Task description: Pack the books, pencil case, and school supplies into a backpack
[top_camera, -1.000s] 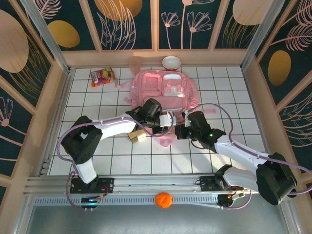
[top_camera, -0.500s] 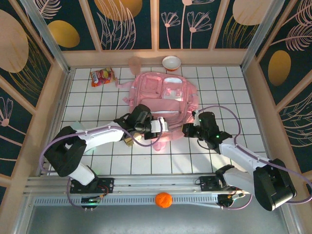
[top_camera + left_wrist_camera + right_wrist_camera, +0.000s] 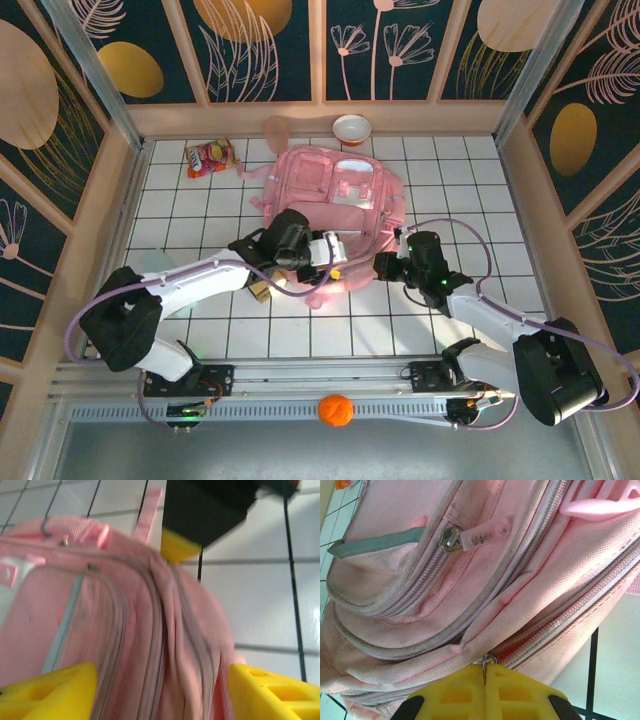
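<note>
Backpack [image 3: 335, 195]: my right end effector [image 3: 485, 677] pinches its zip pull [image 3: 484, 661], likely for opening; left end effector [image 3: 160, 685], spread, straddles fabric.

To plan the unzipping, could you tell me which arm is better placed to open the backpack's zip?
Probably right: the right gripper is shut on the zip pull of the backpack; the left gripper straddles it, open.

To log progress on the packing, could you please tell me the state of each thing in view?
backpack: lying flat, front pockets up.
left gripper: open, straddling the backpack's edge.
right gripper: shut on the backpack's zip pull.
cup: upright.
snack packet: lying flat.
</note>
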